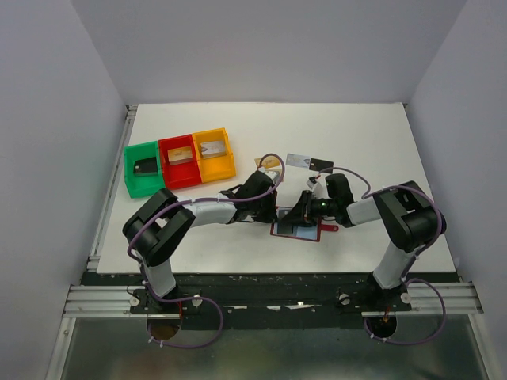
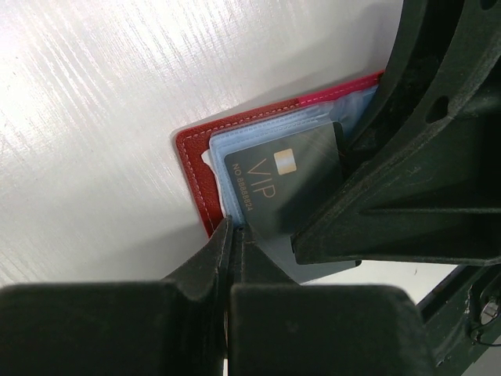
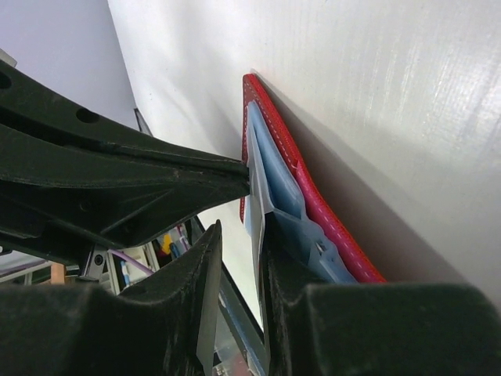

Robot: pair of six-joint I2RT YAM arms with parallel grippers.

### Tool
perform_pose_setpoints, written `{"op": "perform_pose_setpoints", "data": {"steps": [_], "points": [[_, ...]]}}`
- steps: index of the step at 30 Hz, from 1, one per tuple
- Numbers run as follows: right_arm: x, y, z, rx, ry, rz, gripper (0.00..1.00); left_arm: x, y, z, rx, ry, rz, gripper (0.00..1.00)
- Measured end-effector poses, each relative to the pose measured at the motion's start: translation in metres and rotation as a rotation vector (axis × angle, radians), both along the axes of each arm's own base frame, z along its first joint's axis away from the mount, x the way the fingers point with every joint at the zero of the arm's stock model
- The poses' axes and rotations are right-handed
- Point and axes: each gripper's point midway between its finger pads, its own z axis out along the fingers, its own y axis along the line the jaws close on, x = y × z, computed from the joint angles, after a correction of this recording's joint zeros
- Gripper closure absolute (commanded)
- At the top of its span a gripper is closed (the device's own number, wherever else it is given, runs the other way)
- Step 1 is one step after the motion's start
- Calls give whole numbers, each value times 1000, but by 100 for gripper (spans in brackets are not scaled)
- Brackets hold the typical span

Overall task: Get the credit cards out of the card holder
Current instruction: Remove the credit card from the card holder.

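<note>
Left wrist view: my left tool point(image 2: 233, 239) is pinched shut on the near edge of the card holder point(image 2: 200, 168), which lies open on the table point(image 2: 94, 117). A black credit card point(image 2: 286, 184) sits in its clear pocket, its long axis running across the line of my right tool point(image 3: 241, 235), the nearer one. That tool stands part open astride a thin pale edge; whether that edge is card or lining I cannot tell. The card's far end is in view.
</note>
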Motion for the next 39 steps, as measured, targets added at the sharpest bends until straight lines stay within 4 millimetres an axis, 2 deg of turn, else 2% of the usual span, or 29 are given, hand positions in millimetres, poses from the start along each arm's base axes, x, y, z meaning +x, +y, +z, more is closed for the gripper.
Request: {"op": "perform_pose_setpoints", "data": {"steps": [5,14,27,35,39], "points": [[-4,-2,1,-12,4,6,68,0,-1,0,-2,1,1,100],[-14,-10,18,-57,-33,27,69,2,-5,-1,-21,10,18,100],[-23,-19,25,-120,-40,34,69,3,-7,-1,-30,18,27,100],[-26,-23,26,-146,-42,27,76,3,-7,-1,-30,19,27,100],[-25,-24,27,-156,-52,20,84,3,-7,-1,-31,19,27,100]]}}
